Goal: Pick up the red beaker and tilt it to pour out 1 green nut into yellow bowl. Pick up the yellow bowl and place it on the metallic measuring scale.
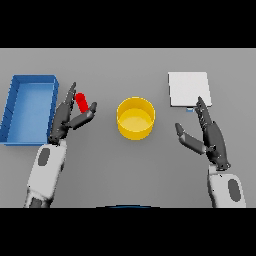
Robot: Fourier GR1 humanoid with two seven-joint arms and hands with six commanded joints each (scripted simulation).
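The left robot hand (70, 117) is reaching around the red beaker (83, 102), with its fingers straight and wide and the thumb just beside the beaker, so nothing is being held at this moment. The beaker is standing between the blue tray (29, 109) and the yellow bowl (135, 118), near to the tray. To do this step well, the hand should probably close on the middle of the beaker, lift it upright, and tilt it slowly over the bowl so only one nut is falling out. The right robot hand (207, 135) is waiting open just below the white scale (188, 89). The grey tabletop (130, 170) is looking flat and plain, with free room between the things.
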